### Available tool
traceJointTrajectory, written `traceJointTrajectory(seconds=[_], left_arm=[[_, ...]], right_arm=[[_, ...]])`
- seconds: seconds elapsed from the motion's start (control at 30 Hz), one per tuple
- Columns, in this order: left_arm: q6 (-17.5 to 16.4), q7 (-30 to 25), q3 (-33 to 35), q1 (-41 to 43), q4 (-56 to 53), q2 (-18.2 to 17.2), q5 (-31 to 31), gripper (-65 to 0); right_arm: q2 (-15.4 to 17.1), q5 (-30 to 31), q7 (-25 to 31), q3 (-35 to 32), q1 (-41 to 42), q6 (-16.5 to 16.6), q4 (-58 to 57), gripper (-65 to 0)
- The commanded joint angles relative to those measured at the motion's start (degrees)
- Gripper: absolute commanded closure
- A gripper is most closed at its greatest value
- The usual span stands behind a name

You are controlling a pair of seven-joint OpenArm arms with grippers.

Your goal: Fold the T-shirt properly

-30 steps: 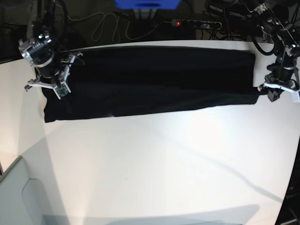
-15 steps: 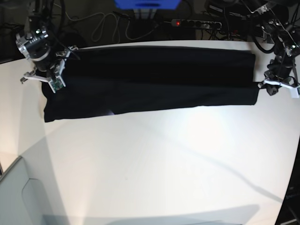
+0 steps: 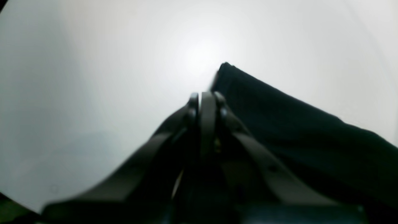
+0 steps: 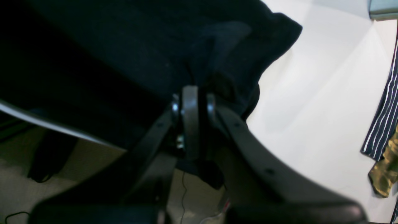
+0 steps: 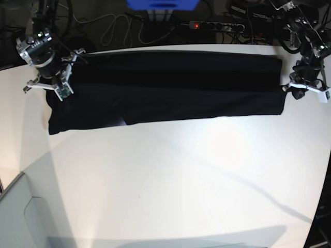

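White tabletop w/ long black cloth T-shirt spanning btwn both hands. Left hand pressed together, beside its end; right hand pressed together over opposite end.

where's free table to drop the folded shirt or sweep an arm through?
Free: the whole near half of the table, from the T-shirt's front edge to the near rim. Narrow bare strips lie beyond each short end. Crowded: the far strip, covered by the shirt, with the left gripper and right gripper at its ends, and cables behind.
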Motion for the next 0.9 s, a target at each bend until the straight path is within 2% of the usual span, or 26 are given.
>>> traceJointTrajectory(seconds=[0.0,0.17,0.37,0.43,0.53,0.57,0.63,0.77,0.83,0.87], left_arm=[[-0.04,-1.11,-0.4,0.18,0.7,-0.79,-0.4,0.0],[-0.04,-1.02,-0.4,0.27,0.62,0.7,0.13,0.0],[-0.04,-1.02,-0.13,0.18,0.53,0.7,0.04,0.0],[-0.04,-0.76,-0.22,0.18,0.53,0.7,-0.13,0.0],[-0.04,-0.41,-0.31,0.27,0.53,0.7,-0.4,0.0],[-0.04,-0.41,-0.31,0.27,0.53,0.7,-0.4,-1.6],[0.14,-0.32,-0.31,0.8,0.62,0.7,-0.4,-9.8],[0.05,-0.32,-0.4,1.85,1.14,0.79,-0.4,-31.0],[0.05,-0.58,-0.4,2.2,1.14,0.79,-0.4,-36.4],[0.05,-0.67,-0.49,2.2,1.23,0.79,-0.4,-36.9]], right_arm=[[0.51,0.08,0.61,0.33,0.01,1.32,0.81,0.0],[0.51,0.08,0.43,0.06,0.01,1.41,0.81,-0.1],[0.77,0.08,0.26,0.06,0.01,1.5,0.81,-0.4],[1.82,0.08,0.17,0.06,-0.52,1.5,0.72,-5.1],[1.82,0.08,0.26,0.24,-1.13,1.5,0.72,-18.0],[1.82,0.08,0.43,0.41,-1.13,1.5,0.81,-22.8],[1.82,0.08,0.61,0.94,-1.13,1.5,0.89,-28.3],[0.77,0.26,0.61,4.54,-0.78,1.5,0.89,-28.6],[0.07,0.26,0.7,6.04,-0.61,1.5,0.98,-28.7],[-0.11,0.35,0.7,6.13,-0.43,1.5,0.98,-28.7]])
